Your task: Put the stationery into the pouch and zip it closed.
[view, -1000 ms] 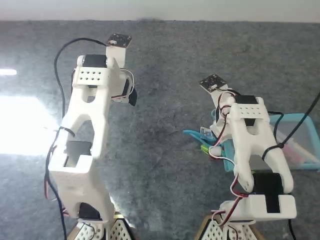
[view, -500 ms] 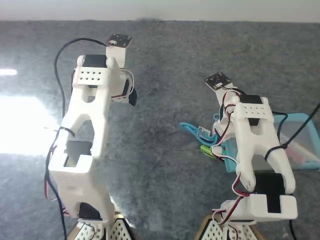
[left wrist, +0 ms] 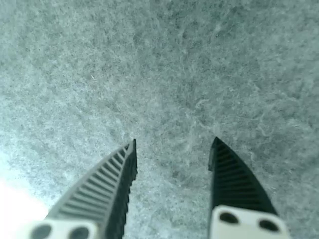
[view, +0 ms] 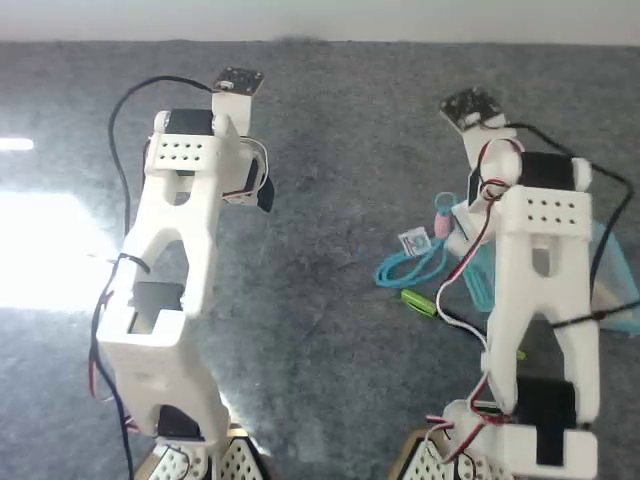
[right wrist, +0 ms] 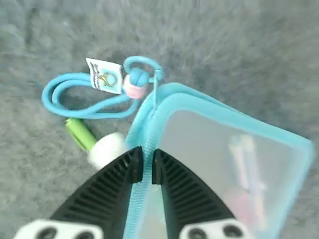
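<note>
The translucent pouch with light-blue trim lies on the grey table, with pink and blue stationery showing through its wall. My right gripper is shut on the pouch's zipper edge, near the corner with the blue cord loop, white tag and pink bead. A green marker with a white cap lies on the table beside the pouch. From above, the right arm covers most of the pouch; the cord and marker lie to its left. My left gripper hangs open over bare table.
The grey felt-like table surface runs out in every direction around the arms. A bright glare patch lies at the left edge. Both arm bases stand at the near edge of the table.
The right arm has lifted higher above the table, and the pouch's cord end has shifted right and back with it. The left arm has stayed still.
</note>
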`<control>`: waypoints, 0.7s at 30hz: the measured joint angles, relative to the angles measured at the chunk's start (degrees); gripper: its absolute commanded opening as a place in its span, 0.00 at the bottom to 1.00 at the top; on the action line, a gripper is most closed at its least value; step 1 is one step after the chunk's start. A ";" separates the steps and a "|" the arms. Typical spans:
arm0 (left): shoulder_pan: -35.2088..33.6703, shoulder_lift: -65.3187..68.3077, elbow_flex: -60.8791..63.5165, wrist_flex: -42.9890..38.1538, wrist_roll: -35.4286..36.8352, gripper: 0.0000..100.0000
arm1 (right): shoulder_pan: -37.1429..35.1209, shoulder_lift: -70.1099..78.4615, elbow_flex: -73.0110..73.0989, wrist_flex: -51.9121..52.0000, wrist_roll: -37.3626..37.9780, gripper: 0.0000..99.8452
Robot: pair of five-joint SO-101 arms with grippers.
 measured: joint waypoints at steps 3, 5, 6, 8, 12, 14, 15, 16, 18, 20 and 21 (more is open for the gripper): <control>0.00 0.00 0.00 0.00 0.00 0.22 | -1.41 -3.34 -7.12 5.36 0.09 0.01; 0.00 0.00 0.00 0.00 0.00 0.22 | -0.26 -4.22 -13.71 9.32 0.09 0.01; 0.00 0.00 0.00 0.00 0.00 0.22 | 1.05 -4.40 -17.14 10.90 0.09 0.01; 0.00 0.00 0.00 0.00 0.00 0.22 | 4.92 -4.40 -23.30 11.69 0.26 0.01; 1.85 0.00 0.00 0.00 -2.64 0.22 | 8.70 -3.96 -25.41 11.78 2.20 0.01; 3.43 0.00 0.00 0.00 -2.90 0.22 | 6.68 -2.64 -22.07 11.78 2.81 0.01; 3.78 0.00 0.00 0.00 -2.99 0.22 | 5.36 -1.49 -19.43 11.78 2.81 0.03; 3.87 0.00 0.00 0.00 -3.25 0.22 | 3.43 -0.18 -16.26 11.78 2.64 0.06; 3.34 0.00 0.00 0.00 -3.08 0.22 | -1.32 3.34 -9.05 11.08 1.23 0.14; 2.81 0.00 0.00 0.00 -3.08 0.22 | -5.45 6.86 -3.25 7.30 -0.88 0.21; 2.55 0.00 0.00 0.00 -3.08 0.22 | -6.77 8.44 -0.97 4.92 -1.85 0.24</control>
